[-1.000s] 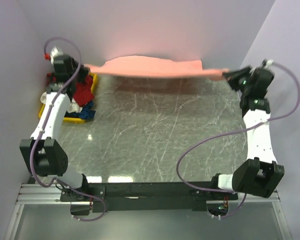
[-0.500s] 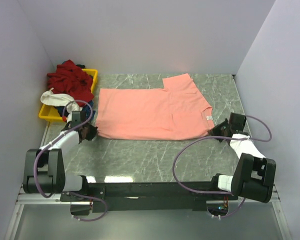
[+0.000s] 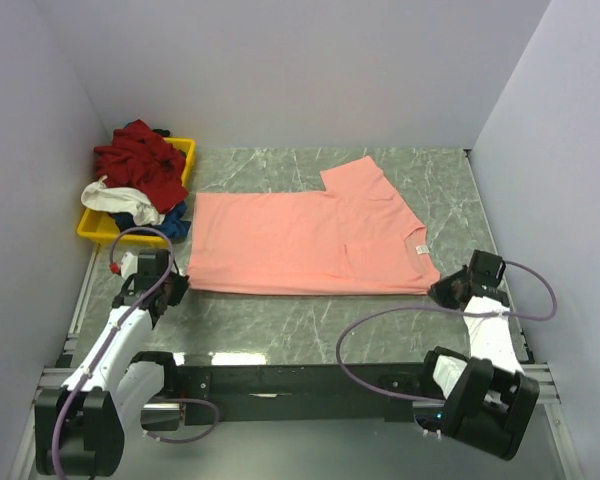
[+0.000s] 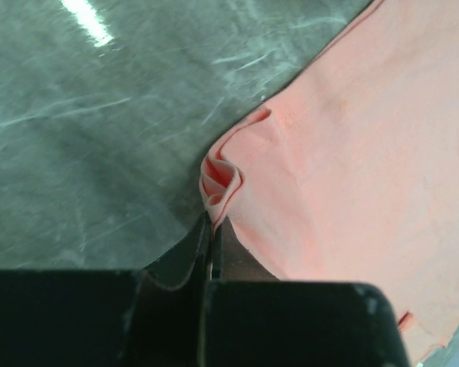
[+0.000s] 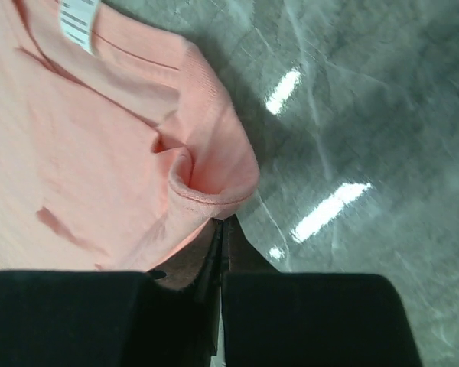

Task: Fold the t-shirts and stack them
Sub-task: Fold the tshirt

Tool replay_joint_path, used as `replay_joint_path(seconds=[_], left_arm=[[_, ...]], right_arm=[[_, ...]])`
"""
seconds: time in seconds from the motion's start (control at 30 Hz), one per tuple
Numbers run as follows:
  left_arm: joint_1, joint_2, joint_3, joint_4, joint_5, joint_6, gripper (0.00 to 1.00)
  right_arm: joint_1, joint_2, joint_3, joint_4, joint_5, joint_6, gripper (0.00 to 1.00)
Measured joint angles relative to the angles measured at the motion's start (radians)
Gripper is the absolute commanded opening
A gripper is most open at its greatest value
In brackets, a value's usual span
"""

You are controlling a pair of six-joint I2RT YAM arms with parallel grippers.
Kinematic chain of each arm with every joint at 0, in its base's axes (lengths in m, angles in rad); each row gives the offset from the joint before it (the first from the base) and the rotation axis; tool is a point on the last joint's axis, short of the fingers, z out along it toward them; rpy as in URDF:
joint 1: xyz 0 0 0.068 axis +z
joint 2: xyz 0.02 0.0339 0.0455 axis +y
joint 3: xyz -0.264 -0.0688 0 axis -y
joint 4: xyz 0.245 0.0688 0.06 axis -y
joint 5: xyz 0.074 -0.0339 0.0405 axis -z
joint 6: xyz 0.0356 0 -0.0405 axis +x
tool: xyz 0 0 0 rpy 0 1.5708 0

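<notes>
A salmon-pink t-shirt (image 3: 300, 240) lies spread flat on the marble table, its white neck label (image 3: 418, 249) toward the right. My left gripper (image 3: 179, 286) is shut on the shirt's near left corner; in the left wrist view a bunched fold of cloth (image 4: 220, 182) runs into the closed jaws of that gripper (image 4: 213, 223). My right gripper (image 3: 439, 292) is shut on the near right corner. The right wrist view shows the hemmed edge (image 5: 214, 191) pinched at the tips of this gripper (image 5: 223, 223), with the label (image 5: 78, 19) beyond. More t-shirts, dark red (image 3: 140, 160), white (image 3: 112, 197) and blue (image 3: 163, 222), sit piled at the far left.
The pile rests in a yellow plastic tray (image 3: 187, 158) in the far left corner, against the left wall. Lilac walls close the table on the left, back and right. Both arms lie low near the table's front edge, with cables looping beside them.
A second ago both grippers held the shirt stretched in the air at the back. It has come down flat onto the table, and both arms have drawn it toward the near edge.
</notes>
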Motion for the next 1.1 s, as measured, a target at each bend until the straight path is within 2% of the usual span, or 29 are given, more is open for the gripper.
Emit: replay_joint_path(seconds=[0.07, 0.1, 0.17, 0.2, 0.3, 0.33, 0.47, 0.6, 0.83, 1.1], left_arm=[[0.0, -0.027, -0.006, -0.029, -0.008, -0.012, 0.06], [-0.001, -0.035, -0.009, -0.042, -0.012, -0.016, 0.16], [-0.002, -0.047, -0.013, -0.059, -0.018, -0.026, 0.29], [-0.002, -0.052, -0.014, -0.069, -0.024, -0.027, 0.41], [-0.002, -0.068, -0.015, -0.097, -0.04, -0.029, 0.52], [-0.002, -0.073, -0.013, -0.106, -0.043, -0.027, 0.53], [-0.002, -0.076, 0.05, -0.137, -0.051, 0.008, 0.54], [-0.002, 0.019, 0.204, -0.124, -0.052, 0.074, 0.51], [-0.016, 0.367, 0.545, -0.074, -0.079, 0.195, 0.42], [-0.065, 0.774, 0.915, -0.056, -0.156, 0.317, 0.36]], right_arm=[[-0.007, -0.055, 0.0, -0.039, 0.007, 0.002, 0.05], [-0.008, -0.076, 0.0, -0.053, 0.011, 0.005, 0.15], [-0.009, -0.105, 0.0, -0.076, 0.024, 0.01, 0.28], [-0.013, -0.111, 0.0, -0.083, 0.035, 0.009, 0.38], [-0.02, -0.11, 0.006, -0.101, 0.051, 0.006, 0.5], [-0.02, -0.106, 0.01, -0.106, 0.051, 0.004, 0.53], [-0.02, -0.084, 0.034, -0.093, 0.014, -0.01, 0.53], [0.026, 0.002, 0.101, -0.039, -0.026, -0.018, 0.53], [0.251, 0.27, 0.361, 0.096, -0.012, -0.039, 0.48], [0.341, 0.648, 0.754, 0.192, -0.003, -0.093, 0.45]])
